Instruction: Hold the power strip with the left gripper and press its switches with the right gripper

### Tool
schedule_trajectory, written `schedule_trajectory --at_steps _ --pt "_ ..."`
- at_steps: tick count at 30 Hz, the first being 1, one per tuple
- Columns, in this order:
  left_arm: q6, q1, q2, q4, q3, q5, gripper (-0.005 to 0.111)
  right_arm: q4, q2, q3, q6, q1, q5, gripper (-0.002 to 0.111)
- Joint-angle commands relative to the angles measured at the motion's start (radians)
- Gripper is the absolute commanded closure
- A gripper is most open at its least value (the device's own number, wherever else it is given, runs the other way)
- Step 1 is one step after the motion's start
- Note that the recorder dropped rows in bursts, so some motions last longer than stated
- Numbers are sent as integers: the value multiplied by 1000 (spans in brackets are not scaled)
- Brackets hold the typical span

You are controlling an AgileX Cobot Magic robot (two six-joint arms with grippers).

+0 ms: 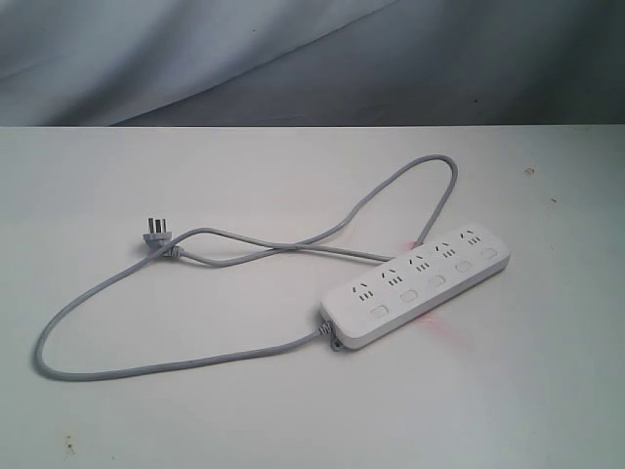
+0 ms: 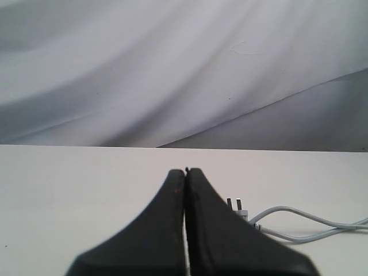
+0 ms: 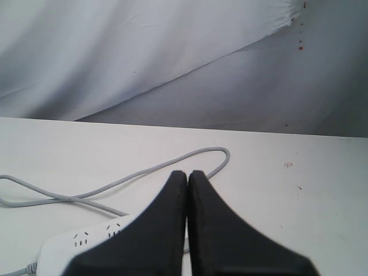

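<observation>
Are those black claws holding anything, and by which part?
Nothing is held. The left gripper and right gripper are both shut and empty; the power strip lies untouched on the table.

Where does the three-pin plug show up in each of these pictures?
Exterior view: the plug lies left of the power strip.
Left wrist view: plug close beside the shut left gripper.
Right wrist view: not in it.
Shared landmark: the grey cable.

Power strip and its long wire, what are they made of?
The power strip looks like hard, smooth white plastic: it has a slight sheen and rounded moulded edges. Its cable looks like bendy grey rubber or soft plastic, since it curls in loose loops; I cannot tell which.
</observation>
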Motion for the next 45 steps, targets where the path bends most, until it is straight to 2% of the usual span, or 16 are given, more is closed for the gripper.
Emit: schedule_trajectory --at_steps 1,5,17,22,29,37,45 --pt "3 4 -5 -4 5 -3 107 1 -10 2 -5 -9 -12 108" --pt "3 4 -5 -4 5 -3 107 -2 -74 2 -8 -29 -12 108" --pt "3 4 -5 -4 5 -3 107 -37 -246 2 -137 -342 157 108" --pt "3 4 -5 -4 5 -3 107 -37 -313 2 -189 -425 182 108" --pt "3 4 -5 -4 5 -3 107 -48 -349 5 -189 -439 244 108" --pt "3 4 -5 -4 5 -3 107 -45 -349 109 -161 -437 162 108" --pt "3 4 -5 -4 5 -3 107 -27 -349 109 -161 -435 174 108"
